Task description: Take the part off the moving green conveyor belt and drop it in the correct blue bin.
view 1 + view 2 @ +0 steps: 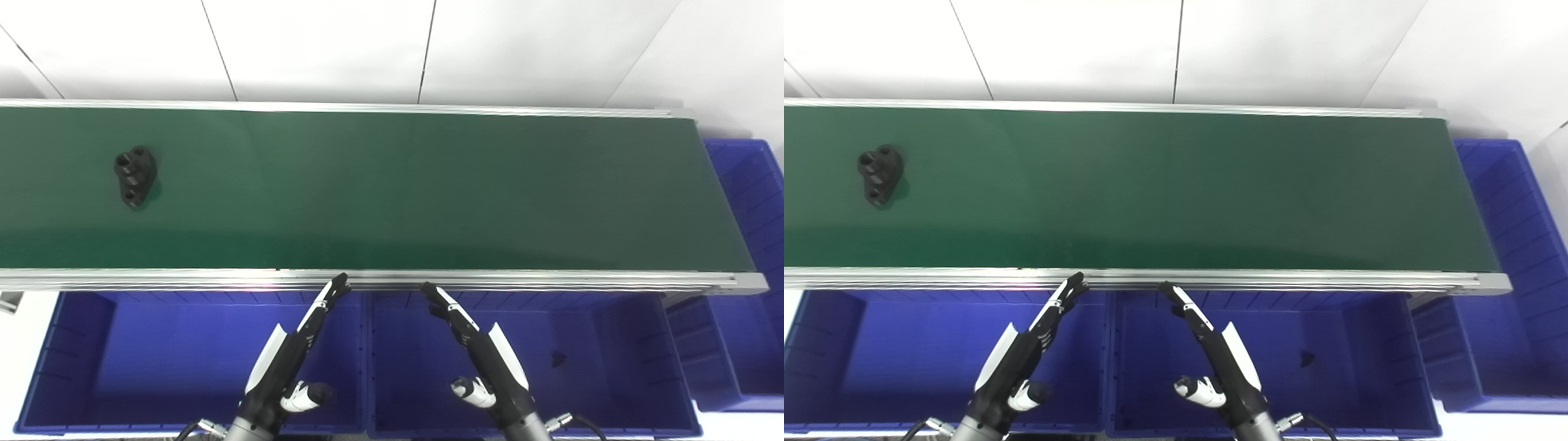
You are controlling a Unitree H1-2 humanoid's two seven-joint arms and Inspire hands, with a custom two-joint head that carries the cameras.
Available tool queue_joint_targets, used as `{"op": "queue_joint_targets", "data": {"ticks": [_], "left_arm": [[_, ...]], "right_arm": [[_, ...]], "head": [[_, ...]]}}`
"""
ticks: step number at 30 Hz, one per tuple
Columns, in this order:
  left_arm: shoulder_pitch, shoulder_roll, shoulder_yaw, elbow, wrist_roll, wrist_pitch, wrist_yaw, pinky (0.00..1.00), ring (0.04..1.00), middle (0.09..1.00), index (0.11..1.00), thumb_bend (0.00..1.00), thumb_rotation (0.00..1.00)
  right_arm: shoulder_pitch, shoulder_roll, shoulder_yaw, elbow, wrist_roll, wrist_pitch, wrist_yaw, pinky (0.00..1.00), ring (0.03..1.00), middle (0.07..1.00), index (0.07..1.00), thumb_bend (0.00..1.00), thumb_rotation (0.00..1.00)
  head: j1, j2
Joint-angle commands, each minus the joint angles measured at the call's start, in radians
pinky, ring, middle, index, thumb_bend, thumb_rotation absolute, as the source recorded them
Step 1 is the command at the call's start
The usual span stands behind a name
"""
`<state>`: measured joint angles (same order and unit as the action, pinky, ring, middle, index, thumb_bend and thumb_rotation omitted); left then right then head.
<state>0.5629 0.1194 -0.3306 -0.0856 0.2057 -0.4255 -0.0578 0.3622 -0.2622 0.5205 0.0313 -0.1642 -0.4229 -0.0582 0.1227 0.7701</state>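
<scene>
A black part point(135, 176) with round holes along its body is lying on the green conveyor belt point(392, 190), far toward the belt's left end and roughly midway between the belt's far and near rails. Nothing is touching it.

Both hands are hanging below the belt's near rail point(392, 280), well apart from the part. The left hand point(293, 358) is reaching up from the bottom edge over the left blue bin point(67, 380), its fingers point(331, 295) stretched straight and slanting toward the rail, the tips just beside it, the thumb sticking out sideways toward the other hand. It is spread and holding nothing. The right hand point(484, 352) is mirroring this pose over the middle blue bin point(643, 367), fingers extended toward the rail, thumb pointing inward, spread and empty.

A small dark piece point(558, 359) is sitting on the middle bin's floor, right of the right hand. Another blue bin point(753, 202) is standing past the belt's right end.
</scene>
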Motion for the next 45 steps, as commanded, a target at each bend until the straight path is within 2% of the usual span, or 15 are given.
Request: {"op": "queue_joint_targets", "data": {"ticks": [1,7,14,34,38,42,44,45], "left_arm": [[0.006,0.005,-0.007,-0.016,-0.005,-0.044,0.010,1.00,1.000,0.962,0.980,1.00,1.00],[0.012,0.006,-0.011,-0.032,0.004,-0.044,0.015,1.00,1.000,0.962,0.983,1.00,1.00],[0.009,0.013,-0.024,-0.038,0.018,-0.043,0.031,1.00,1.000,0.962,0.979,1.00,1.00],[0.000,0.008,-0.022,-0.019,0.019,-0.044,0.039,1.00,0.998,0.957,0.974,1.00,1.00],[-0.004,0.011,-0.023,-0.013,0.019,-0.044,0.040,1.00,0.996,0.957,0.975,1.00,1.00],[-0.010,0.019,-0.038,0.006,0.016,-0.044,0.054,1.00,0.997,0.955,0.970,1.00,1.00],[-0.020,0.027,-0.056,0.024,0.014,-0.044,0.067,0.99,0.994,0.952,0.966,1.00,1.00],[-0.025,0.029,-0.064,0.038,0.013,-0.044,0.075,0.99,0.992,0.950,0.962,0.99,1.00]], "right_arm": [[0.006,-0.001,0.006,-0.044,0.010,-0.047,-0.013,0.87,0.937,0.956,0.920,0.99,1.00],[0.026,-0.010,0.007,-0.093,0.042,-0.047,0.014,0.88,0.943,0.962,0.931,0.98,1.00],[0.025,-0.023,0.008,-0.090,0.051,-0.047,0.018,0.88,0.940,0.961,0.933,0.96,1.00],[0.006,-0.033,0.027,-0.049,-0.001,-0.047,-0.034,0.93,0.975,0.976,0.945,0.99,1.00],[-0.001,-0.036,0.038,-0.042,-0.006,-0.047,-0.048,0.97,0.989,0.974,0.946,0.98,1.00],[-0.008,-0.050,0.057,-0.030,-0.012,-0.047,-0.070,0.99,0.990,0.973,0.948,0.97,1.00],[-0.013,-0.059,0.068,-0.021,-0.012,-0.047,-0.080,1.00,0.995,0.977,0.951,0.96,1.00],[-0.017,-0.064,0.073,-0.011,-0.010,-0.047,-0.087,1.00,0.996,0.978,0.951,0.95,1.00]], "head": [[0.002,0.000],[0.001,0.002],[0.002,-0.001],[0.005,-0.022],[0.006,-0.027],[0.044,-0.069],[0.073,-0.100],[0.101,-0.130]]}}
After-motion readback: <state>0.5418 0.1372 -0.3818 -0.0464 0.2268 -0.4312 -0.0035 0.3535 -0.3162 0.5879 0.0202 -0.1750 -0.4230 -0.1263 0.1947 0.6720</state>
